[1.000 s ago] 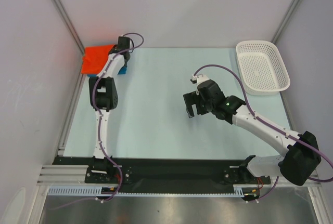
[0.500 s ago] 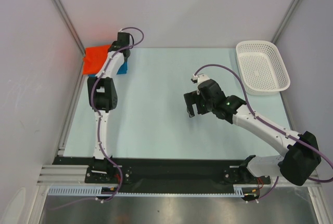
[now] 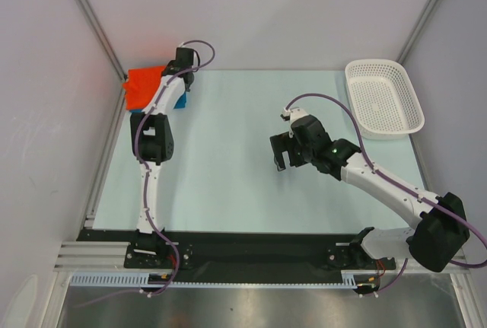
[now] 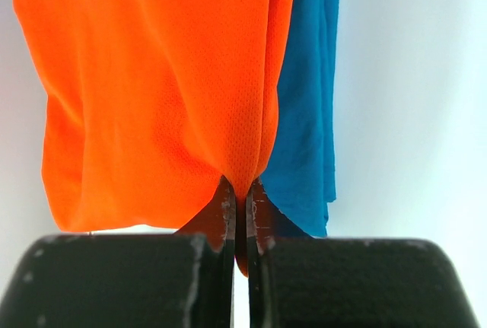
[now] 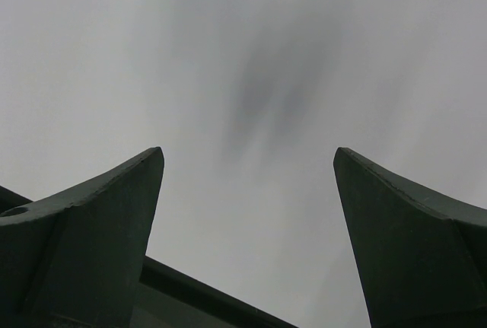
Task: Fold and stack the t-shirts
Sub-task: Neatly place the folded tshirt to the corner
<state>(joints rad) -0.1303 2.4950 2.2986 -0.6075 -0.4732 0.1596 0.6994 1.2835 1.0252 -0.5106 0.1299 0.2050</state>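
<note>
A robotics lab: a boxed-in test cell built around two arms.

The left arm point(image 3: 148, 183) and the right arm point(image 3: 380, 183), both white and black, are bolted side by side to a black base rail point(image 3: 251, 248) at the near edge of a pale tabletop point(image 3: 228, 191). Plain white wall panels point(image 3: 266, 8) set in aluminium frame posts point(image 3: 87, 16) close it in on three sides. Purple cables point(image 3: 335, 103) loop along the arms, and a brushed metal ledge point(image 3: 266, 309) runs below the rail.

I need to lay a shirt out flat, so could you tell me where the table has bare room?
Bare: the middle of the table, between left arm and right arm, and its near strip. Crowded: far-left corner, orange shirt over blue shirt; basket fills far-right corner.
</note>
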